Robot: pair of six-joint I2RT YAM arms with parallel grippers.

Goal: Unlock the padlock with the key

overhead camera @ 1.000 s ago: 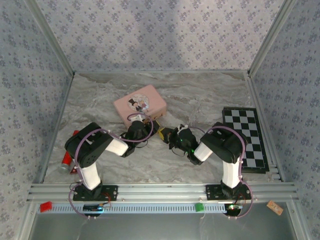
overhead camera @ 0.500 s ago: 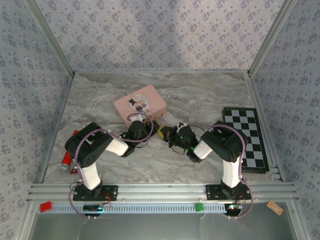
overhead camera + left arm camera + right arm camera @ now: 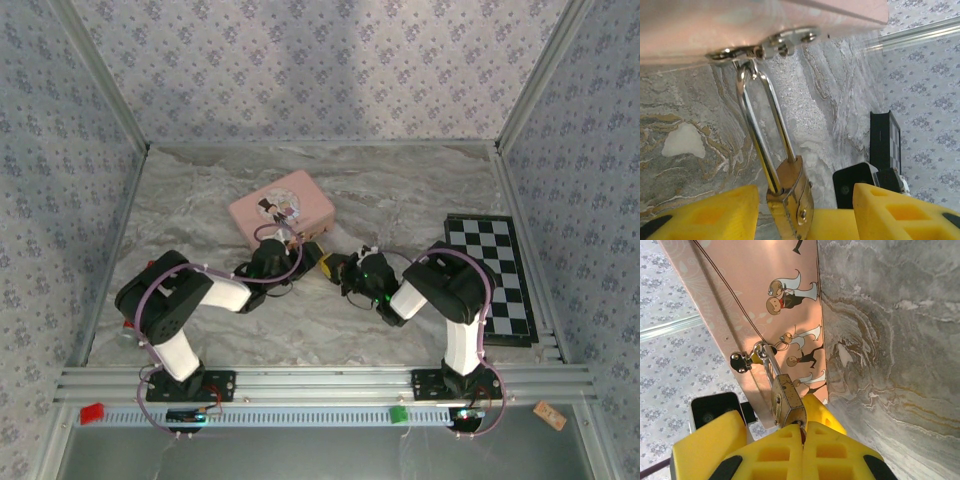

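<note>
The pink tin (image 3: 281,209), printed with cartoon couples, lies mid-desk (image 3: 400,190). The padlock (image 3: 790,192) hangs by its shackle (image 3: 760,125) from the tin's clasp (image 3: 790,37). Both arms fold low and meet there. The left gripper (image 3: 805,205) straddles the padlock, jaws apart. The right gripper (image 3: 802,440) is pinched closed, tips at the padlock's base. I cannot make out the key. Bare desk lies beyond, and the chessboard (image 3: 495,275) sits well apart.

Black-white arms (image 3: 175,305), looping purple cables (image 3: 478,300), blocky yellow fingers (image 3: 895,210).

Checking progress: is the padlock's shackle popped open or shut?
Shut, as far as the left wrist view shows: both legs of the shackle run into the body of the padlock.
</note>
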